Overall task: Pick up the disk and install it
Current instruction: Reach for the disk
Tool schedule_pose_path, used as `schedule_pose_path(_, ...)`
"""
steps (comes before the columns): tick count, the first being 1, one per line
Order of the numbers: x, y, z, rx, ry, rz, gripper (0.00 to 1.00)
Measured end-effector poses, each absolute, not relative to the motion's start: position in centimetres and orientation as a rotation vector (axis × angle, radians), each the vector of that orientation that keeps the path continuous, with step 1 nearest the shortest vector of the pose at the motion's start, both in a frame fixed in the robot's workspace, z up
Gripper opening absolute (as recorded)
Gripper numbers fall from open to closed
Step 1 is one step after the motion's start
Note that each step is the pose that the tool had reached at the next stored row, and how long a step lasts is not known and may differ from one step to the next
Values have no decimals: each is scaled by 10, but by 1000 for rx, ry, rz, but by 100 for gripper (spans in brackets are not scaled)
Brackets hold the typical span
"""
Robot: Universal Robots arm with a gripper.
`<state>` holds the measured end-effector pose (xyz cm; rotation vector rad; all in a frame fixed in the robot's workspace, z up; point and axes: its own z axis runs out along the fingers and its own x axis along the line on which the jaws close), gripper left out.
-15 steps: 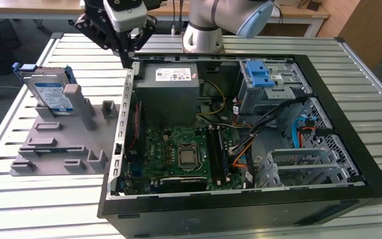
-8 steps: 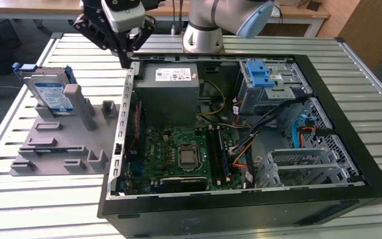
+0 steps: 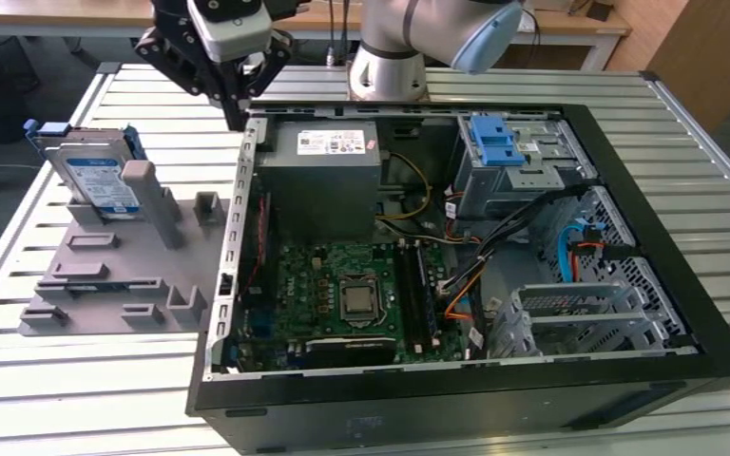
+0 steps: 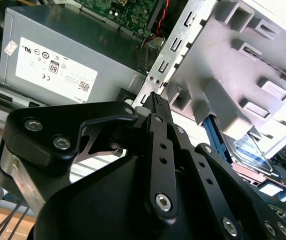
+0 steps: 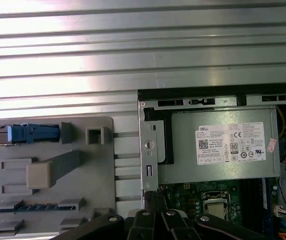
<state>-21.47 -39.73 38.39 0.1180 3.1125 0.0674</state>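
Two fingers of the tool [image 3: 236,116] meet at their tips, clenched on nothing. The second wrist view shows the fingertips [image 4: 155,106] pressed together, plainer than the exterior view does. In the exterior view the disk [image 3: 96,176] stands upright in a grey holder [image 3: 111,285] on the counter [image 3: 73,389]. It is lower than the tool and well apart from it, toward the exterior view's left. The first wrist view looks down on the disk [image 5: 33,133] edge-on, a blue strip. The arm points the tool straight down, near a corner of the open case [image 3: 467,413], close to the grey box [image 3: 327,176].
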Motion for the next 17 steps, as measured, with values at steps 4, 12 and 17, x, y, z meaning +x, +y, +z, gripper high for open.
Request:
schedule_pose_path(4, -216, -397, 384, 118, 3113, 67, 11)
schedule_pose_path(12, -219, -397, 383, 118, 3112, 67, 11)
schedule_pose_path(17, -221, -397, 382, 118, 3113, 67, 11)
